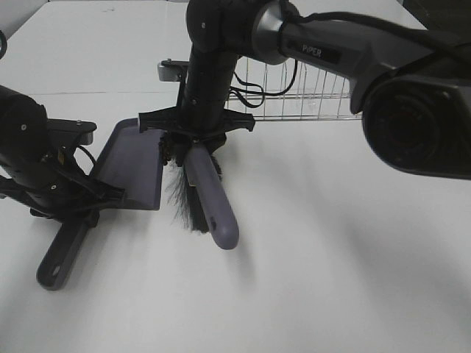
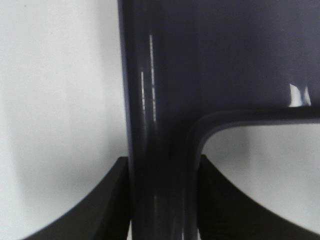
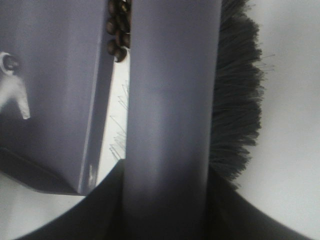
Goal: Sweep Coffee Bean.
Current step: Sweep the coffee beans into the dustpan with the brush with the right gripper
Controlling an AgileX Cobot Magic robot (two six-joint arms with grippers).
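At the dustpan [image 1: 129, 165] lip sit the coffee beans [image 3: 118, 30]; our right claw [image 3: 167, 200] grips the brush [image 1: 213, 206], our left claw [image 2: 162, 200] clamps the dustpan handle. We should sweep leftward, pan flat on the counter [image 1: 331, 257].

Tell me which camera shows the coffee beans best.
Right wrist: the coffee beans cluster clearly at the dustpan edge, beside the brush handle. In exterior high the right arm largely blocks them; left wrist shows only the dustpan's handle and part of its pan.
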